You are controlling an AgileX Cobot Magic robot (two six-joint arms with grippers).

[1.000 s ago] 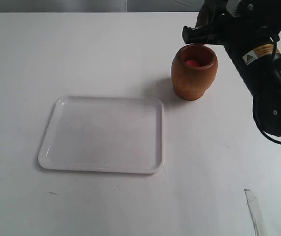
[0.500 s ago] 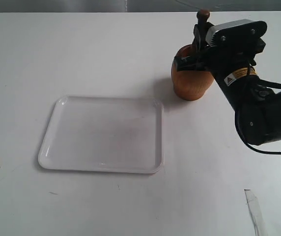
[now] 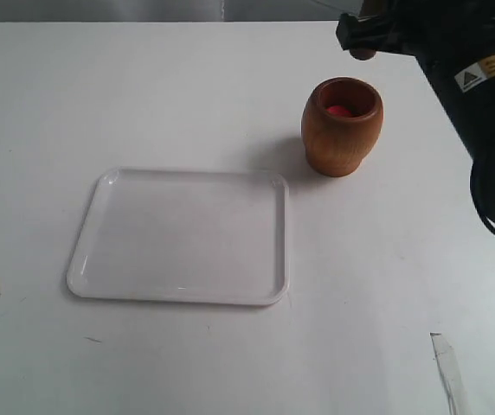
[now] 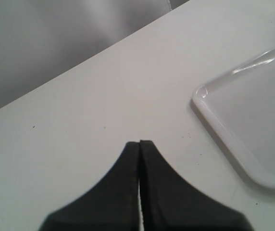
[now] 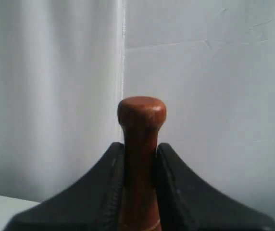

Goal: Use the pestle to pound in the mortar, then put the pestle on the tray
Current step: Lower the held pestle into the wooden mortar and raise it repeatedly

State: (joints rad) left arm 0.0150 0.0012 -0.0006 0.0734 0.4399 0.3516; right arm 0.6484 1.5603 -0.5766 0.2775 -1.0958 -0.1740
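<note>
Right gripper clamps slim reddish wooden pestle; I'd drop it plumb into far-right brown barrel-shaped mortar; left gripper pinched empty.

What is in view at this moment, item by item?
table: one, white, under everything
tray: one, white, flat on the table, left of centre
mortar: one, brown, upright on the table, behind and right of the tray, apart from it
red thing: one, inside the mortar; too small to identify
pestle: one, reddish-brown, clamped in the right gripper, out of the mortar
strip: one, pale, on the table at the near right
left gripper: one, black, shut on nothing, over the table beside a tray corner
right gripper: one, black, shut on the pestle
</note>
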